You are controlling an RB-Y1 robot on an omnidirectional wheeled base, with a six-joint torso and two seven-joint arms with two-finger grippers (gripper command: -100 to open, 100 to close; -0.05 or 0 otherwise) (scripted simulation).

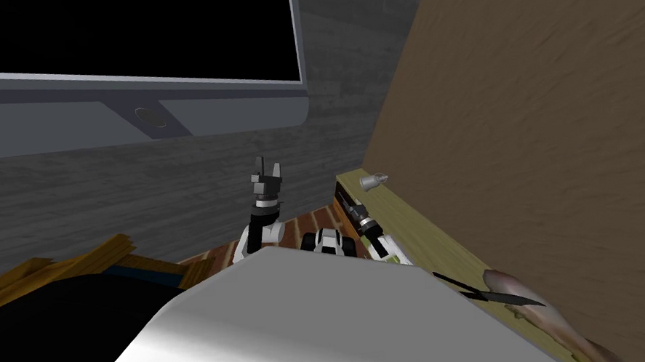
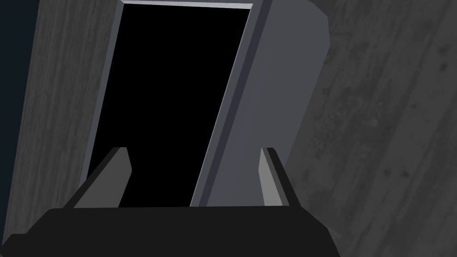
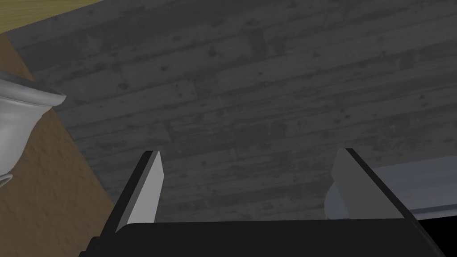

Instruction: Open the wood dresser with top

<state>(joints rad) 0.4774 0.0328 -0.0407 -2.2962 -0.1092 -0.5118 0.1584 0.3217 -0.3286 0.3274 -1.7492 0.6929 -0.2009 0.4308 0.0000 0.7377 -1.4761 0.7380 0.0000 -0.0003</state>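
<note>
Step in hand: approach to the dresser (image 1: 550, 133); no grasp yet, and nothing visibly opened.
Dresser: olive strip on the right of the head view is its top, with the dark brown front below it by the right arm; the broad brown plane is the room's wall, also at the edge of the right wrist view (image 3: 40, 187).
Silver piece (image 1: 373, 180): small and bell-shaped, at the far end of the olive strip, against the brown plane; looms large beside the right hand in the right wrist view (image 3: 18, 116); an ornament standing on the top, not a handle.
Right gripper (image 1: 346, 204): low beside the olive strip, near the silver piece but apart from it; fingers (image 3: 147, 187) spread wide with nothing between them, aimed at a grey plank wall (image 3: 267, 89) rather than at the dresser.
Left gripper (image 1: 267, 169): raised, well apart from the dresser; fingers (image 2: 270, 178) parted and empty, facing a grey-framed black panel (image 2: 276, 89).
Progress: early, judging by two free hands and no gap or pulled-out front in sight.
Next move: probably a turn of the right wrist toward the dark front under the olive top to bring whatever handle there is between the fingers; then a close and a pull. Worth confirming the handle first.
Risk: fingers slipping past the handle, or closing on the strip's edge instead.
</note>
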